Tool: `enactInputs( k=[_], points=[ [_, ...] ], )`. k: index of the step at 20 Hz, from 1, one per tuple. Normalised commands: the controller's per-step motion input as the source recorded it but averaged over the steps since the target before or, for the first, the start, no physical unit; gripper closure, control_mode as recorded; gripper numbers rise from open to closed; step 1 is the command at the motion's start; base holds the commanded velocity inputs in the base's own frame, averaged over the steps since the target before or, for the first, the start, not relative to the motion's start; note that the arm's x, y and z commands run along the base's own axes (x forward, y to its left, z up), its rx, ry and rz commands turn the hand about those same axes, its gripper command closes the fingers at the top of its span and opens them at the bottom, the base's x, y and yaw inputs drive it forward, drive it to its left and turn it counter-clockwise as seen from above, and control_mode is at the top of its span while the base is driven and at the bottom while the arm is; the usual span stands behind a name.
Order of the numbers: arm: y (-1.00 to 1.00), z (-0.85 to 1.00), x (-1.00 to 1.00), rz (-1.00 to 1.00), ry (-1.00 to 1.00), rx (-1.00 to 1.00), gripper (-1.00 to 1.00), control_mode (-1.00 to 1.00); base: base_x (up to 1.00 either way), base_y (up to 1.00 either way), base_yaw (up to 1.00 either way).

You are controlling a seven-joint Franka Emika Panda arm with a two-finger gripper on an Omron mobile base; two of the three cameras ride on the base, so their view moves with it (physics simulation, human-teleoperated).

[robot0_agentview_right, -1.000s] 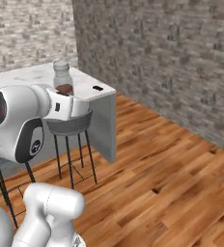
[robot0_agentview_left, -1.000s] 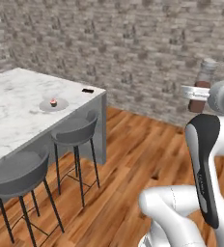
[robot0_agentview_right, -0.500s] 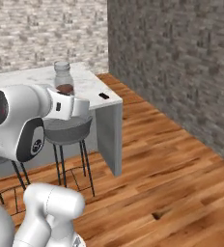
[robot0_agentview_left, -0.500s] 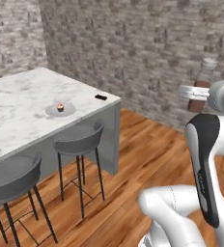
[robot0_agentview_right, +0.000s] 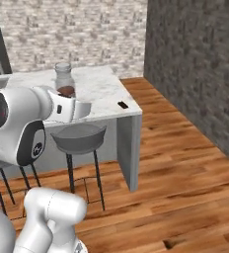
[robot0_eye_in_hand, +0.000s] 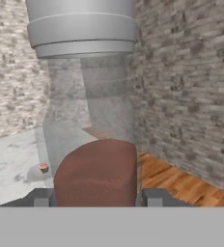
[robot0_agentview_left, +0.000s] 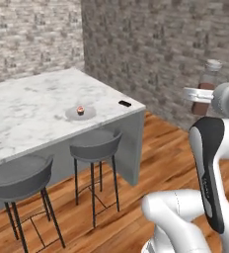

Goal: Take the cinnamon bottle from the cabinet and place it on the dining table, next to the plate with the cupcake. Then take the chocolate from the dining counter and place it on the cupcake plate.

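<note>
One gripper [robot0_eye_in_hand: 94, 198] clamps the cinnamon bottle [robot0_agentview_left: 207, 86] upright, well apart from the table [robot0_agentview_left: 37, 106] edge (open floor [robot0_agentview_right: 185, 173] between)

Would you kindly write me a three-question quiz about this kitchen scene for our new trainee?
1. True or false: the gripper is shut on the cinnamon bottle.
2. Multiple choice: the cupcake sits on a) a stool, b) the plate, c) the floor.
3. Fill in: the chocolate lies near the counter's ____.

Key: 1 true. 2 b. 3 corner.
</note>
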Motion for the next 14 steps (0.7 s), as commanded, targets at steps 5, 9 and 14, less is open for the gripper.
enactInputs(
  k=[5,9,14],
  points=[
    [0.0,0.0,0.0,0.0,0.0,0.0,1.0,1.0,0.46,-0.76,0.25],
    [0.0,0.0,0.0,0.0,0.0,0.0,1.0,1.0,0.59,-1.0,0.28],
    [0.0,0.0,0.0,0.0,0.0,0.0,1.0,1.0,0.8,-0.88,0.33]
  ],
)
